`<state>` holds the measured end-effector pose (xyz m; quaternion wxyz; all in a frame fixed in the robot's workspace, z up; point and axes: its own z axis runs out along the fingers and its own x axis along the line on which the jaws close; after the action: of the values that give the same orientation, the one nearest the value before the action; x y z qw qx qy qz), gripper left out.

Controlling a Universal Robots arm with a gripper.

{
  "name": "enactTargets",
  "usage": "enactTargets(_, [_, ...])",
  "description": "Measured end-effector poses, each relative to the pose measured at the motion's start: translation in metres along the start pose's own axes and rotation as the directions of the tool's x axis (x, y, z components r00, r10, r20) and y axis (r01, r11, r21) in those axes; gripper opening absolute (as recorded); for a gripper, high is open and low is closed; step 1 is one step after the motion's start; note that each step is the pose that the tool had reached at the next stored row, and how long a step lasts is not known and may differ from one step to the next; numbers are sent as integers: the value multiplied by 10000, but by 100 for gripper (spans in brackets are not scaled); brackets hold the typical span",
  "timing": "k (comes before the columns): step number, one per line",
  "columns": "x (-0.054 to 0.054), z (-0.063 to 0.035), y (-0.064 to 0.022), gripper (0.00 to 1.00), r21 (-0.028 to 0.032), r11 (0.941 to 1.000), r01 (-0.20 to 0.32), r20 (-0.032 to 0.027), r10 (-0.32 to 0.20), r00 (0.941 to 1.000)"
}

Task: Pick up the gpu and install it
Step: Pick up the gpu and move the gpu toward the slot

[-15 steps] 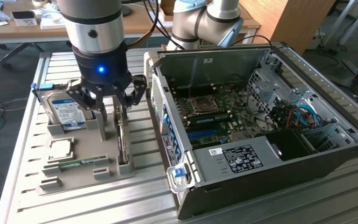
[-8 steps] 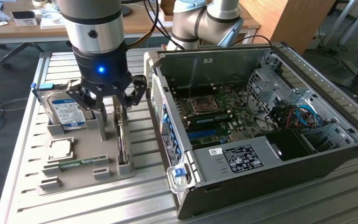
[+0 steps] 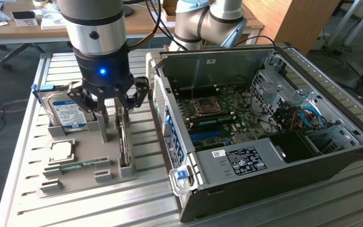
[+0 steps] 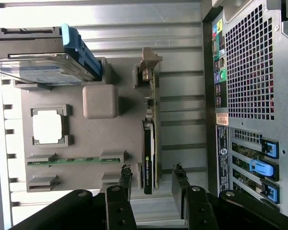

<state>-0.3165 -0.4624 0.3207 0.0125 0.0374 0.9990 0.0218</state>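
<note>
- Green board edge, a dark face and a silver end bracket are marking out the gpu (image 4: pixel 149 143), which is standing on its long edge in a slot of the grey parts tray (image 4: pixel 116 136), just beside the computer case (image 4: pixel 249 96).
- The wrist view is showing the gripper (image 4: pixel 152 181) released, its jaws spread wide. One black finger (image 4: pixel 125 178) is flanking each side of one end of the card, with a gap on both sides and nothing grasped.
- That view is also facing the case's rear, with its perforated grille, coloured ports and blue slot latches (image 4: pixel 261 167).
- The exterior view is instead looking into the case's open side, where the motherboard (image 3: pixel 222 113) and the power supply (image 3: pixel 245 161) are lying exposed. The arm is hanging over the tray on the exterior view's left.
- Sharing the tray are a blue-labelled hard drive (image 4: pixel 38 69), a processor (image 4: pixel 48 129) and a memory stick (image 4: pixel 67 160).
</note>
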Motion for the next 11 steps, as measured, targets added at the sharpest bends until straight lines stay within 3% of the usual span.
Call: enactTargets(11, [2,66,-4,47,2,10000,1,-2,-1,10000])
